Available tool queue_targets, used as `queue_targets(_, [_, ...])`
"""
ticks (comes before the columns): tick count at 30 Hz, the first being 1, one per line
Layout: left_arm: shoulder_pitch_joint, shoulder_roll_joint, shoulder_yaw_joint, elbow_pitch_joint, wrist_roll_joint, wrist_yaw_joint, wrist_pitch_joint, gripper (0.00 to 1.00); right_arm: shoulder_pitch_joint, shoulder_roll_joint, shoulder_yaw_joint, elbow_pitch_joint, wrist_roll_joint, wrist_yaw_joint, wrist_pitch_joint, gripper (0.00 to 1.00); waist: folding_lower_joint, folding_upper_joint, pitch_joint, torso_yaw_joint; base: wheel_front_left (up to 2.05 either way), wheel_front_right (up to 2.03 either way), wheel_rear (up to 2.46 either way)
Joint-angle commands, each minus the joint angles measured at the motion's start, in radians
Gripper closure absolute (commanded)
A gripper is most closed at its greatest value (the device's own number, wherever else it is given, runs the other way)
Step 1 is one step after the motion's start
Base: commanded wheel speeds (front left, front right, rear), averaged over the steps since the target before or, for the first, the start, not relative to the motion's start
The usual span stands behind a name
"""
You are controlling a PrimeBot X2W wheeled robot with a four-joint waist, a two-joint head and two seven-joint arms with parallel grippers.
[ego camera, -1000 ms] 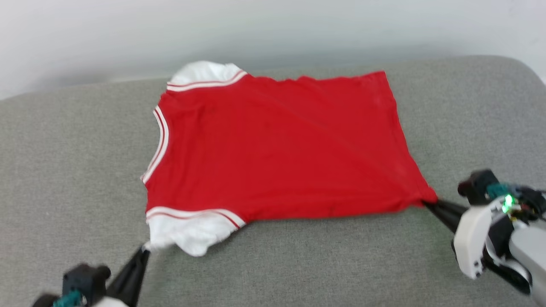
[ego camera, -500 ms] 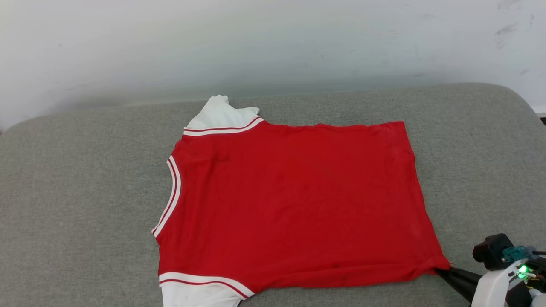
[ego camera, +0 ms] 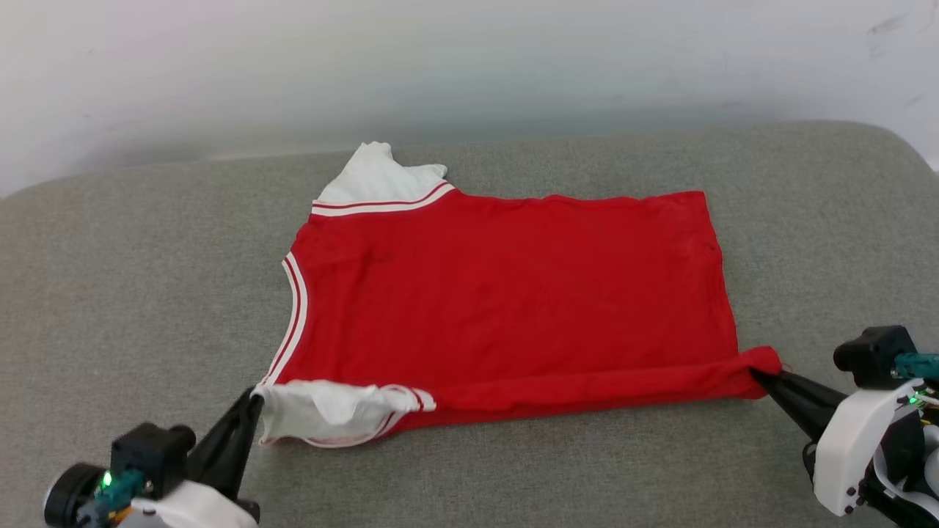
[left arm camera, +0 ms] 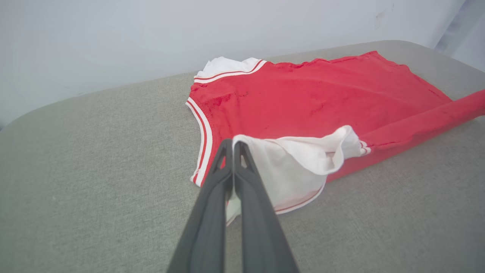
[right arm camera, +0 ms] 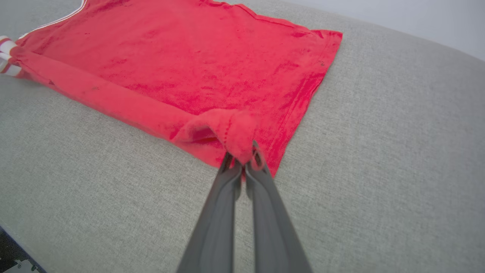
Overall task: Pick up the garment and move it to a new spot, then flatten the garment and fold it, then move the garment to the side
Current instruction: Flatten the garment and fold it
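The garment (ego camera: pixel 506 286) is a red T-shirt with white sleeves and striped trim, spread plain side up on the grey cushion, neck to the left. My left gripper (ego camera: pixel 254 400) is shut on the near white sleeve (left arm camera: pixel 299 159), lifting it over the red cloth. My right gripper (ego camera: pixel 759 374) is shut on the near hem corner (right arm camera: pixel 238 140), which is raised and rolled inward. Between the two grips the near edge (ego camera: pixel 587 385) forms a long raised roll. The far white sleeve (ego camera: pixel 378 180) lies rumpled toward the wall.
A grey upholstered surface (ego camera: pixel 132 293) carries the shirt, with bare fabric left, right and in front. A pale wall (ego camera: pixel 469 66) rises right behind its far edge. The surface rounds off at the far right (ego camera: pixel 888 147).
The head camera shifted between frames. Both grippers lifted the near edge and carried it a little toward the wall, so the near sleeve and hem now curl over the shirt.
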Motion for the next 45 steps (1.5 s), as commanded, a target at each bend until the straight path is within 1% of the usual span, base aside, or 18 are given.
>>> queue_targets(1, [-0.047, 0.005, 0.008, 0.004, 0.01, -0.011, 0.01, 1.0, 0.0, 0.015, -0.022, -0.014, -0.014, -0.001, 0.012, 1.0, 0.0, 0.0, 0.023, -0.009, 0.0, 0.0, 0.0])
queue_targets(5, [-0.166, -0.001, 0.01, 0.032, 0.032, -0.04, 0.05, 1.0, -0.021, 0.039, -0.084, -0.041, -0.045, -0.001, 0.048, 1.0, 0.0, 0.0, 0.082, -0.021, 0.0, 0.0, 0.0])
queue_targets(7, [-0.23, -0.015, 0.01, 0.058, 0.043, -0.058, 0.061, 1.0, -0.039, 0.053, -0.105, -0.043, -0.056, -0.001, 0.071, 1.0, 0.0, 0.0, 0.113, -0.027, 0.0, 0.0, 0.0])
queue_targets(11, [-0.333, -0.03, 0.014, 0.122, 0.056, -0.085, 0.079, 1.0, -0.084, 0.078, -0.129, -0.039, -0.073, -0.001, 0.111, 1.0, 0.0, 0.0, 0.179, -0.039, 0.0, 0.0, 0.0])
queue_targets(16, [-0.438, -0.04, 0.015, 0.214, 0.071, -0.124, 0.093, 1.0, -0.152, 0.107, -0.14, -0.017, -0.091, -0.001, 0.131, 1.0, 0.0, 0.0, 0.254, -0.047, 0.0, 0.0, 0.0])
queue_targets(21, [-0.508, -0.059, 0.001, 0.316, 0.08, -0.158, 0.105, 1.0, -0.214, 0.135, -0.126, 0.037, -0.097, -0.001, 0.152, 1.0, 0.0, 0.0, 0.31, -0.05, 0.0, 0.0, 0.0])
queue_targets(22, [-0.508, -0.059, 0.001, 0.316, 0.08, -0.158, 0.105, 1.0, -0.214, 0.135, -0.126, 0.037, -0.097, -0.001, 0.152, 1.0, 0.0, 0.0, 0.31, -0.05, 0.0, 0.0, 0.0])
queue_targets(24, [-0.53, -0.069, -0.007, 0.362, 0.079, -0.177, 0.105, 1.0, -0.233, 0.145, -0.112, 0.068, -0.096, -0.001, 0.163, 1.0, 0.0, 0.0, 0.324, -0.05, 0.0, 0.0, 0.0])
queue_targets(29, [-0.565, -0.111, -0.041, 0.462, 0.082, -0.221, 0.104, 1.0, -0.252, 0.161, -0.067, 0.125, -0.085, -0.001, 0.175, 1.0, 0.0, 0.0, 0.331, -0.044, 0.0, 0.0, 0.0])
queue_targets(32, [-0.572, -0.135, -0.056, 0.523, 0.079, -0.242, 0.101, 1.0, -0.262, 0.157, -0.052, 0.139, -0.079, -0.001, 0.163, 1.0, 0.0, 0.0, 0.317, -0.043, 0.0, 0.0, 0.0])
queue_targets(33, [-0.574, -0.141, -0.06, 0.538, 0.078, -0.247, 0.098, 1.0, -0.264, 0.155, -0.057, 0.142, -0.079, -0.001, 0.151, 0.7, 0.0, 0.0, 0.309, -0.042, 0.0, 0.0, 0.0])
queue_targets(34, [-0.574, -0.146, -0.061, 0.551, 0.07, -0.256, 0.102, 0.95, -0.265, 0.157, -0.06, 0.145, -0.073, -0.001, 0.144, 0.09, 0.0, 0.0, 0.3, -0.042, 0.0, 0.0, 0.0])
queue_targets(35, [-0.578, -0.15, -0.062, 0.561, 0.069, -0.261, 0.099, 0.5, -0.263, 0.157, -0.061, 0.145, -0.067, -0.001, 0.139, 0.0, 0.0, 0.0, 0.289, -0.041, 0.0, 0.0, 0.0])
queue_targets(36, [-0.584, -0.151, -0.061, 0.569, 0.07, -0.266, 0.09, 0.0, -0.264, 0.155, -0.063, 0.143, -0.067, -0.001, 0.129, 0.0, 0.0, 0.0, 0.28, -0.04, 0.0, 0.0, 0.0])
queue_targets(38, [-0.586, -0.15, -0.065, 0.579, 0.063, -0.277, 0.096, 0.0, -0.261, 0.15, -0.07, 0.14, -0.069, -0.001, 0.112, 0.0, 0.0, 0.0, 0.259, -0.039, 0.0, 0.0, 0.0])
queue_targets(41, [-0.594, -0.13, -0.066, 0.567, 0.064, -0.287, 0.11, 0.0, -0.249, 0.14, -0.076, 0.125, -0.07, -0.001, 0.095, 0.0, 0.0, 0.0, 0.231, -0.034, 0.0, 0.0, 0.0])
queue_targets(45, [-0.612, -0.082, -0.076, 0.528, 0.061, -0.302, 0.186, 0.0, -0.225, 0.123, -0.085, 0.093, -0.08, -0.001, 0.087, 0.0, 0.0, 0.0, 0.201, -0.029, 0.0, 0.0, 0.0])
